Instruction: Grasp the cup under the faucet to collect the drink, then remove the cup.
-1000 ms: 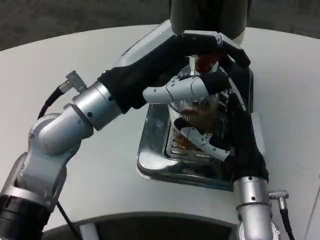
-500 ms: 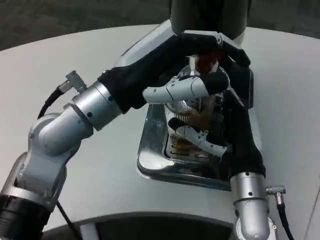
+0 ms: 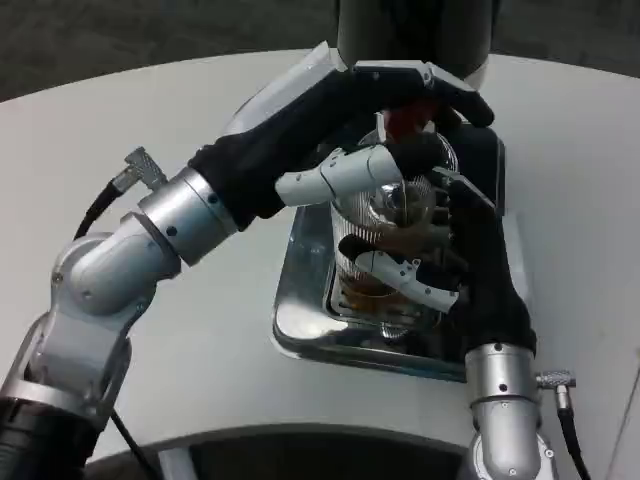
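Observation:
A clear ribbed cup (image 3: 372, 238) with brown drink in its bottom stands over the chrome drip tray (image 3: 298, 322), under the red-tipped faucet (image 3: 405, 121). My right hand (image 3: 458, 265) reaches in from below and grips the cup from its right side, with white fingers wrapped across its front. My left hand (image 3: 345, 135) comes in from the left. Its black fingers lie over the faucet lever and its white thumb runs under it, just above the cup's rim. The faucet's spout is mostly hidden by the left hand.
The dark drink dispenser (image 3: 415, 30) rises behind the tray at the top of the picture. The round white table (image 3: 150, 130) spreads to both sides. A black cable (image 3: 105, 200) hangs off my left forearm.
My left forearm and hand have shifted a little up and to the left, staying on the faucet lever. The right hand has just closed its fingers around the cup and has barely moved.

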`<state>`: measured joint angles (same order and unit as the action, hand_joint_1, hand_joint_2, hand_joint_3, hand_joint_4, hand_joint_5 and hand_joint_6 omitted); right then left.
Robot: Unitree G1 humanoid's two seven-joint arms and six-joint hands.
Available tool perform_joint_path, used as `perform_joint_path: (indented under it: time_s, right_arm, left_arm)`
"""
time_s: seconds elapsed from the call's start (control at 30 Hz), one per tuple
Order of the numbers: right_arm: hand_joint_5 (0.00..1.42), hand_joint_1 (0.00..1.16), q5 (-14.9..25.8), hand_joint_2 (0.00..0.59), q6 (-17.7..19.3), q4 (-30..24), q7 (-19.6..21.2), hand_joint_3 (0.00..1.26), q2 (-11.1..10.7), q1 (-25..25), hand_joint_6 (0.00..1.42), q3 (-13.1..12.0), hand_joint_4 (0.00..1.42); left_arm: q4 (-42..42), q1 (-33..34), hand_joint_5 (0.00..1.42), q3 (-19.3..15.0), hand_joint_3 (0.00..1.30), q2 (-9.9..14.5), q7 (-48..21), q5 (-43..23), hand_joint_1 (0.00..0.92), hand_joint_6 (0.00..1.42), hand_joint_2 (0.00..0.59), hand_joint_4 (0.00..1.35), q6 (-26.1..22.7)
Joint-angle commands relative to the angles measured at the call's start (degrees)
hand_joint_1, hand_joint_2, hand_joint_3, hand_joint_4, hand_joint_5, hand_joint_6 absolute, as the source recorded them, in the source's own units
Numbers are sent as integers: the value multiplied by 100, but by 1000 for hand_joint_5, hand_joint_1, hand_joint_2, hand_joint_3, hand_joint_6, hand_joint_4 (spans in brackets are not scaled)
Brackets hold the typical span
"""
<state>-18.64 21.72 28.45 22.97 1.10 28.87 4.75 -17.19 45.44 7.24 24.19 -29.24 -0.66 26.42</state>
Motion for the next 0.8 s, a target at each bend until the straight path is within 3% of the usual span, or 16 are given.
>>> perform_joint_path:
  time_s: [0.03, 0.4, 0.8]
  right_arm:
    - [814, 999, -82, 152, -70, -110, 98, 564, -59, -140, 736, -11, 705]
    - [924, 1019, -347, 137, -199, -539, 131, 650, -202, -273, 854, 74, 757]
    - [1011, 1029, -559, 111, -365, -1122, 85, 718, -284, -524, 999, 148, 807]
  left_arm:
    - [-173, -376, 333, -122, 430, 54, -148, -117, 0, 169, 61, 279, -432]
    - [-18, -537, 129, -475, 159, -283, -400, -1102, 0, 37, 61, 8, -1322]
    - [254, -632, 90, -782, 125, -568, -526, -1720, 0, 14, 61, 0, -1993]
